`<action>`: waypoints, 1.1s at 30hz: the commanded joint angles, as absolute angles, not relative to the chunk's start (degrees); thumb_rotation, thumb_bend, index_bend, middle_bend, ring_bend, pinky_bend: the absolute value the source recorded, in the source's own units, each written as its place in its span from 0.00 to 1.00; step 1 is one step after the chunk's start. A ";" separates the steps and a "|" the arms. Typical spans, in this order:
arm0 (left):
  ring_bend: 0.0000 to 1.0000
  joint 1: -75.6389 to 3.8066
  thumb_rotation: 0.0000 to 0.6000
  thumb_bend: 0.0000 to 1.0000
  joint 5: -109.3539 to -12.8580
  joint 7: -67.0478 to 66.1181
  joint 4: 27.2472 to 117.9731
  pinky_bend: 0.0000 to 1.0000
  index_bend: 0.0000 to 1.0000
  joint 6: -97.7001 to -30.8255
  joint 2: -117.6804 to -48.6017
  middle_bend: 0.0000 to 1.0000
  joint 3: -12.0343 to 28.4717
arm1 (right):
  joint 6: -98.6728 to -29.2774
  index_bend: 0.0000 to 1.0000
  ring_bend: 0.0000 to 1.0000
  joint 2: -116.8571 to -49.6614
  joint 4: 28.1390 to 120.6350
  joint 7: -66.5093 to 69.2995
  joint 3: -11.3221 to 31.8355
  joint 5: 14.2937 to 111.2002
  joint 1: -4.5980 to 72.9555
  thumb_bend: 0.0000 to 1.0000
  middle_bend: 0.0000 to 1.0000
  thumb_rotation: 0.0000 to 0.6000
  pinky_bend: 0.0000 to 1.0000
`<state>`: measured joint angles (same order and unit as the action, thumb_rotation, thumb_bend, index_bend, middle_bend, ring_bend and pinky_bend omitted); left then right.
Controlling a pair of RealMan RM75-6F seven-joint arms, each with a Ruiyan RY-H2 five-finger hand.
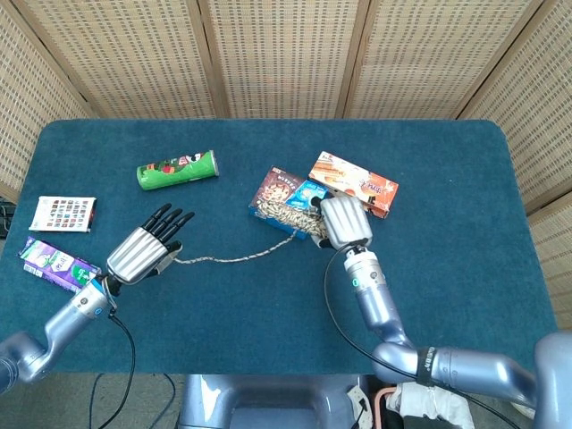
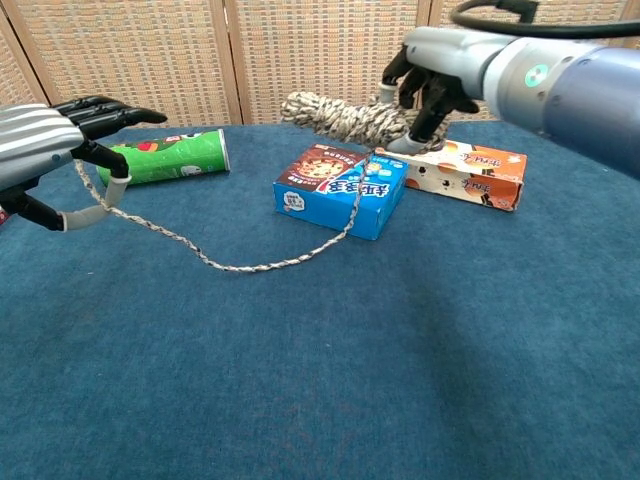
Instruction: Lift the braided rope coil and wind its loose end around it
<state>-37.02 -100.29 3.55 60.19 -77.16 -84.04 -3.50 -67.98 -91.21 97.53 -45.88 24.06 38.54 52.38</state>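
- Packets at the far left: one purple packet and one printed card, both flat on the table, clear of the work.
- Left hand pinches the loose end, other fingers spread, keeping the line drawn sideways for winding.
- One green can lies on its side.
- One rope coil is lifted above the two touching snack boxes.
- Right hand grasps the coil's end, free to be wound.
- One orange box lies behind.
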 commanded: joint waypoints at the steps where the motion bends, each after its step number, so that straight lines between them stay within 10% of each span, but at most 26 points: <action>1: 0.00 -39.39 1.00 0.49 -99.51 4.90 73.67 0.00 0.72 -76.30 -78.59 0.00 -0.97 | -69.22 0.66 0.58 -93.56 96.06 -48.08 23.69 37.29 54.75 0.88 0.76 1.00 0.87; 13: 0.00 -44.55 1.00 0.49 -87.90 10.40 96.16 0.00 0.78 -71.21 -73.35 0.00 11.57 | -70.97 0.66 0.58 -97.25 94.57 -51.76 21.08 38.87 58.77 0.88 0.76 1.00 0.87; 33: 0.00 -50.54 1.00 0.50 -58.72 14.79 98.91 0.00 0.80 -65.79 -82.29 0.00 27.98 | -62.81 0.66 0.58 -93.88 94.44 -38.86 14.07 54.34 57.03 0.88 0.76 1.00 0.86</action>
<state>-49.31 -61.82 14.99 100.08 -66.16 -80.38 25.77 -65.17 -95.42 94.10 -42.32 15.26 51.32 57.69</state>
